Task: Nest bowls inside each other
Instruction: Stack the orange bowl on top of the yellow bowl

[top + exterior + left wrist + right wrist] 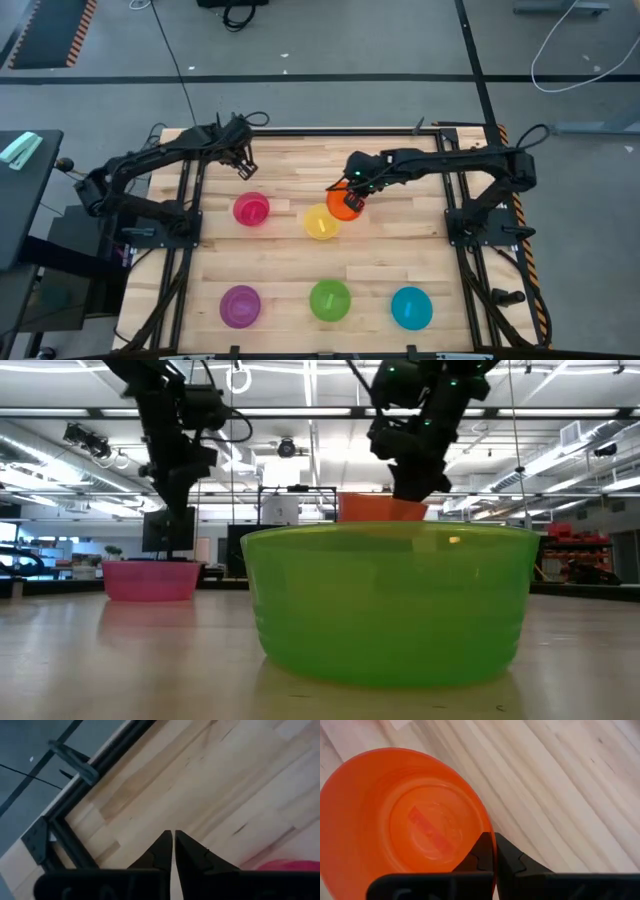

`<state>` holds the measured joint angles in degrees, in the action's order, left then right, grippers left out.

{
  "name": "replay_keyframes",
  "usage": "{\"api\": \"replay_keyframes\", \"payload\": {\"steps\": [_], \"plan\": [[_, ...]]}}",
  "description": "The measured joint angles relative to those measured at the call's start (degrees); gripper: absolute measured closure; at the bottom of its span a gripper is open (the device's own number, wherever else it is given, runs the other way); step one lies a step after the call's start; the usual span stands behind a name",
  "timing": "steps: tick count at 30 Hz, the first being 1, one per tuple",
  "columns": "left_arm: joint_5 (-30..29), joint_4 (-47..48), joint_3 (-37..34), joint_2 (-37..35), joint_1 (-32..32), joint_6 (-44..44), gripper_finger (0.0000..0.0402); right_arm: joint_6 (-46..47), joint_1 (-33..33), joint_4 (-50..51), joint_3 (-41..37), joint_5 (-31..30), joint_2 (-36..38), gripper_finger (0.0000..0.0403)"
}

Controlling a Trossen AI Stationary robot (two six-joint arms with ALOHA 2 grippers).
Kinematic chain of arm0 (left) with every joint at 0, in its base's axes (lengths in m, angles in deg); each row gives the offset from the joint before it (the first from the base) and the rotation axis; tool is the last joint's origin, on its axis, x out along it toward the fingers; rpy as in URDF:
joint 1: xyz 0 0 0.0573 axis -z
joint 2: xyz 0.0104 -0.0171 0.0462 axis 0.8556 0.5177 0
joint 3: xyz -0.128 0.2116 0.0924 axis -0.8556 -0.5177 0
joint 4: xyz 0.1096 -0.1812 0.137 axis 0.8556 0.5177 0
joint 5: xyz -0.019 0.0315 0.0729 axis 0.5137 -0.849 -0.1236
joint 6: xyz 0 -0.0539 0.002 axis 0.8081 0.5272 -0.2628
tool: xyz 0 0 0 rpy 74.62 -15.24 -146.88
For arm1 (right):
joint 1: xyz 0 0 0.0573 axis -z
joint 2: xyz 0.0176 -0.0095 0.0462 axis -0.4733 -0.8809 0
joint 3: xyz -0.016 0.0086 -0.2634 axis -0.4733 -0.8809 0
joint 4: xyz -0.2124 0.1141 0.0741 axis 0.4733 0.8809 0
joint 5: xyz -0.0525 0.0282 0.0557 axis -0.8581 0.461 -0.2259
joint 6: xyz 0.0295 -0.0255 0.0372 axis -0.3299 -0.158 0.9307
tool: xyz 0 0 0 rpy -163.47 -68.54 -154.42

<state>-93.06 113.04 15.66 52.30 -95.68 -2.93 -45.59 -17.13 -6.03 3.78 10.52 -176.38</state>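
The orange bowl [343, 207] sits just right of centre in the high view, mouth up, its rim pinched between the fingers of the right gripper [354, 198]; in the right wrist view the two dark fingers close on the bowl's wall [405, 820]. In the low view the orange bowl [380, 508] shows above the green bowl's rim, so it appears lifted off the table. Its lower-left edge overlaps the yellow bowl [321, 222], which stands upright just below and left of it. The pink bowl [251, 209] stands further left; the left gripper [245, 171] hangs just above it in the frame, fingers pressed together with nothing between them. Along the lower edge stand the purple bowl [240, 306], green bowl [329, 300] and blue bowl [411, 307], well apart, all mouth up. The table [400, 255] is pale wooden planks in a dark frame; grey floor lies beyond.
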Motion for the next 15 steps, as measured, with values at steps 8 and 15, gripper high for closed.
{"api": "replay_keyframes", "payload": {"steps": [8,15], "plan": [[0.0,2.57,-0.02,-5.9,0.08,1.78,0.0393,-2.35,-0.23,-0.02,7.75,1.01,-5.7,0.0403],[0.0,5.87,-0.04,-8.27,0.08,3.41,0.0378,-4.75,-2.33,0.95,12.28,2.31,-9.86,0.0403]]}}
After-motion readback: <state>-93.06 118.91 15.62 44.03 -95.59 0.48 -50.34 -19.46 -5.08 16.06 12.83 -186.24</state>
